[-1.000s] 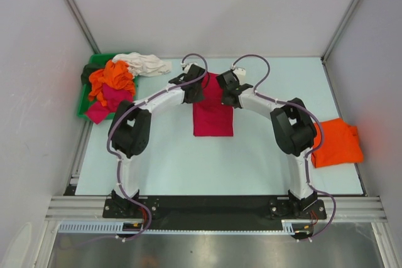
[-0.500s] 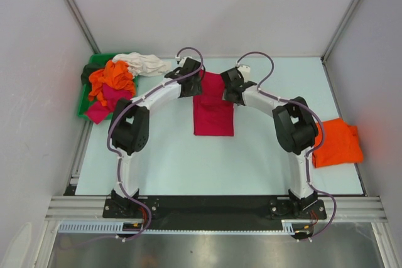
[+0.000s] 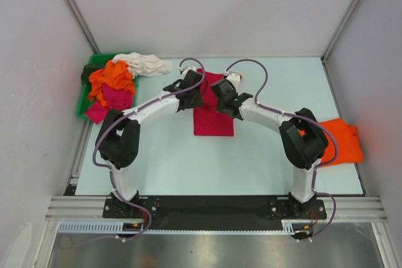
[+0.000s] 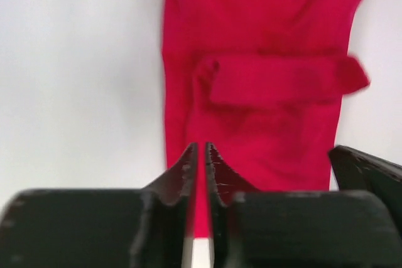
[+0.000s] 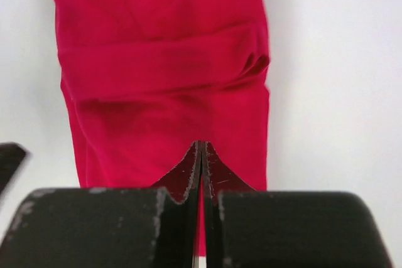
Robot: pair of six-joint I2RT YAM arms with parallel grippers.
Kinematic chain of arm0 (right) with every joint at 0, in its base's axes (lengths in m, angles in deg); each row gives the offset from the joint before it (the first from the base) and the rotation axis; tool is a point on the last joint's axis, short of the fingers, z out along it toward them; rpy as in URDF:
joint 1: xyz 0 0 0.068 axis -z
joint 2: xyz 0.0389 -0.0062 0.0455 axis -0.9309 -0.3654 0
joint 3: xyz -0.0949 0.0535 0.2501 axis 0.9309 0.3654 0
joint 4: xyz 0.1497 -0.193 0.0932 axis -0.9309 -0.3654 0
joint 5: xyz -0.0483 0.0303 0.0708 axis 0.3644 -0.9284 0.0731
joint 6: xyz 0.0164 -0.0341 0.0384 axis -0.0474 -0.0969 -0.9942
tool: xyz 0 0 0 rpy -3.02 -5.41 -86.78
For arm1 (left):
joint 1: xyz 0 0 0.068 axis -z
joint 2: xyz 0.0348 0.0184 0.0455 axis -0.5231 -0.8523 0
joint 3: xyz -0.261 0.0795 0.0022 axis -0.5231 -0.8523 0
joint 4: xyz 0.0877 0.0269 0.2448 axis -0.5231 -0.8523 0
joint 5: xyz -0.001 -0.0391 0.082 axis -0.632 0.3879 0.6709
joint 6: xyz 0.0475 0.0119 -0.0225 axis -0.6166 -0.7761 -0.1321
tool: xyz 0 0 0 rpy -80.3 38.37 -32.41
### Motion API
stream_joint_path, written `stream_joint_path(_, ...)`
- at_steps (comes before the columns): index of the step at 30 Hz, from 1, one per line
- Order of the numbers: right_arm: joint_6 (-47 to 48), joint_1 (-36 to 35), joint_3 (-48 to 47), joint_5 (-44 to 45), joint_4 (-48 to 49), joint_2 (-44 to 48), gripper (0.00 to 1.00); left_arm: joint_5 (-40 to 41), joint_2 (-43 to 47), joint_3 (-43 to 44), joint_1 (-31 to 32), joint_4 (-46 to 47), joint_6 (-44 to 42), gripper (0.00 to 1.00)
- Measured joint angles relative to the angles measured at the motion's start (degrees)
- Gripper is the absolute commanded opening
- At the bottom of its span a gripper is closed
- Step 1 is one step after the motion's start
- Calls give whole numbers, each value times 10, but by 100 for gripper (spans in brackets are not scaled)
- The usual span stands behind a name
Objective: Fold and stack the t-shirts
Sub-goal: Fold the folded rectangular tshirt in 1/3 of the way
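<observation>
A crimson-red t-shirt (image 3: 213, 120) lies folded into a long strip in the middle of the table. It fills both wrist views, with a cross fold showing in the left wrist view (image 4: 276, 80) and the right wrist view (image 5: 163, 61). My left gripper (image 3: 190, 95) (image 4: 201, 145) is over its far left part. My right gripper (image 3: 224, 98) (image 5: 201, 144) is over its far right part. Both have their jaws together, and no cloth shows pinched between them. A folded orange t-shirt (image 3: 339, 142) lies at the right.
A green bin (image 3: 83, 103) at the far left holds a heap of shirts: orange (image 3: 112, 76), magenta (image 3: 110, 100), dark (image 3: 90, 73), and a white one (image 3: 144, 64) spilling onto the table. Grey walls close in the table on three sides.
Both grippers have moved from the shirt's far end towards me and closer together over the shirt. Both elbows have swung outwards. The red shirt lies as before.
</observation>
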Motion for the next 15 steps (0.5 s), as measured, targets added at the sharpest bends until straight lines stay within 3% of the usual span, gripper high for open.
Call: stream_joint_path(15, -17, 37, -59, -51, 1, -102, 0, -87, 1, -114, 28, 78, 31, 0)
